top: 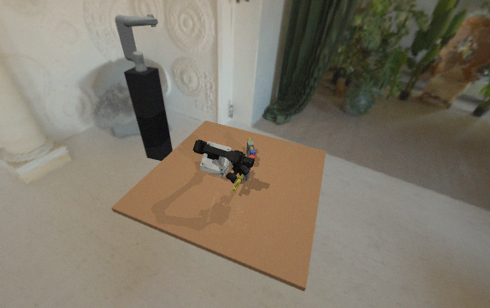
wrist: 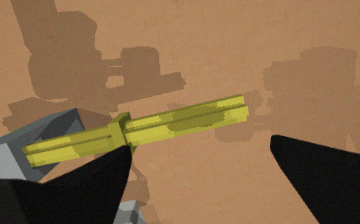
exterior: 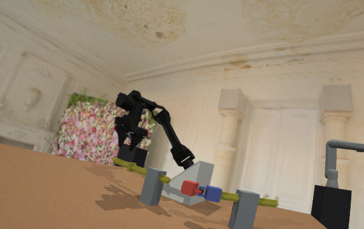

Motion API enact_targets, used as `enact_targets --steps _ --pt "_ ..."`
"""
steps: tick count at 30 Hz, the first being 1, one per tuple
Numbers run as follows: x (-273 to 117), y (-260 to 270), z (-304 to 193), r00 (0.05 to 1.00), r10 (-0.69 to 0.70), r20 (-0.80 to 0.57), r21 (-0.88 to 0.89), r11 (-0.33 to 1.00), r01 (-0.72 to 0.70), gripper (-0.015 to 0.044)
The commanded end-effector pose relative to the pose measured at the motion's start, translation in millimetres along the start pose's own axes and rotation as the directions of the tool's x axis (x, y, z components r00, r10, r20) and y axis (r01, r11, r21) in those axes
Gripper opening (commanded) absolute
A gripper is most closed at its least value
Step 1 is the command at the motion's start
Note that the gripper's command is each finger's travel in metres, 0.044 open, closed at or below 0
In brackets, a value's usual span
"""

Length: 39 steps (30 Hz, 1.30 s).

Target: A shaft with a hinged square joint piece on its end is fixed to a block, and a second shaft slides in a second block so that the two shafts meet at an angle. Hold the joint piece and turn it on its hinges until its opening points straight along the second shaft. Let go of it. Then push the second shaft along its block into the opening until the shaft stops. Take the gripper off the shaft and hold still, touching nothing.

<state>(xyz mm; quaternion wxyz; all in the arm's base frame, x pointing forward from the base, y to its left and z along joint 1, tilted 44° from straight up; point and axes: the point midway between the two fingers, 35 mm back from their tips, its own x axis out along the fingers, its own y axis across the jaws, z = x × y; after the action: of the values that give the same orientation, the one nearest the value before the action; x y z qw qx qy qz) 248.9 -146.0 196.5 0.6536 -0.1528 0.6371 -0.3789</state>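
The second shaft [top: 238, 183] [exterior: 140, 170] [wrist: 181, 123] is yellow with a collar and passes through the grey second block [exterior: 152, 188] [wrist: 1, 161]. Its inner end sticks out toward the red joint piece [top: 252, 156] [exterior: 189, 188], with a gap between them in the exterior view. The joint piece is hinged to a blue piece [exterior: 213, 194] on the yellow first shaft [exterior: 229, 196], held in the grey first block [exterior: 245, 207]. The joint's opening is hidden. My gripper [exterior: 126, 147] [wrist: 201, 147] is open and empty, above the second shaft's outer part. The left finger in the wrist view overlaps the shaft near its collar.
The arm's pale base [top: 215, 164] [exterior: 205, 175] stands beside the blocks on the brown table top [top: 270, 239] [exterior: 58, 178]. A grey arm on a black pedestal [top: 148, 111] [exterior: 331, 203] stands off the table.
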Motion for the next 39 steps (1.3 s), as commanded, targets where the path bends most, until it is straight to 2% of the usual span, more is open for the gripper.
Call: enact_targets --steps 1,9,17,29,39 --pt "6.3 -0.3 -0.2 1.000 -0.002 -0.004 0.118 0.993 0.002 0.0440" --pt "18.7 -0.3 0.8 1.000 -0.002 -0.006 0.382 0.924 0.004 0.0440" --pt "31.2 -0.7 1.3 1.000 -0.003 -0.008 0.617 0.787 0.008 0.0440" --pt "49.8 -1.8 0.9 1.000 -0.006 -0.011 0.880 0.475 0.013 0.0440" --pt "64.1 -3.0 -0.3 1.000 -0.010 -0.014 0.984 0.176 0.015 0.0440"
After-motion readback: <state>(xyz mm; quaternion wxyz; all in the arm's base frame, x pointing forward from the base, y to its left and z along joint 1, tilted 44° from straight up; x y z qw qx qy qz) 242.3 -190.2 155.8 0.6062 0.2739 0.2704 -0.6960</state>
